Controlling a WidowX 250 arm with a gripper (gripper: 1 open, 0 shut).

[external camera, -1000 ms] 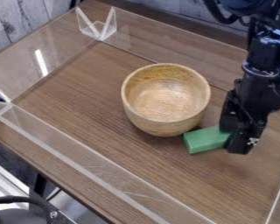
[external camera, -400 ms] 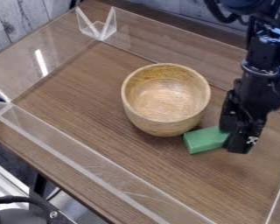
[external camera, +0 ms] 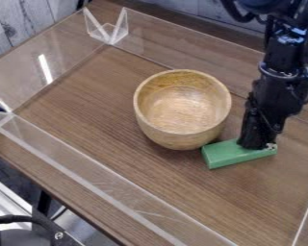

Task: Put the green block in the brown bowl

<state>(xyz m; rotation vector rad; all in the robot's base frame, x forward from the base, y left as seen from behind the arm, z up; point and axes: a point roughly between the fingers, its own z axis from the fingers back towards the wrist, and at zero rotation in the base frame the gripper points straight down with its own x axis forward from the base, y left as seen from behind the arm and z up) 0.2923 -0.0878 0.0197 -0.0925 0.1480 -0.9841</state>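
The green block [external camera: 234,154] lies flat on the wooden table, just right of and in front of the brown bowl [external camera: 183,108]. My gripper [external camera: 260,143] stands upright over the block's far right part. Its dark fingers are drawn together, and their tips meet the block's upper edge, so the jaws look shut on the block. The block still rests on the table. The bowl is upright with nothing in it, right against the block's left end.
Clear acrylic walls [external camera: 41,144] fence the table on the left and front. A small clear bracket [external camera: 108,27] stands at the back left corner. The black arm [external camera: 288,43] rises above the gripper at the right.
The jaws, wide apart around the block before, have closed into a narrow stance. More of the block's right end shows now. The arm has shifted slightly up and left.
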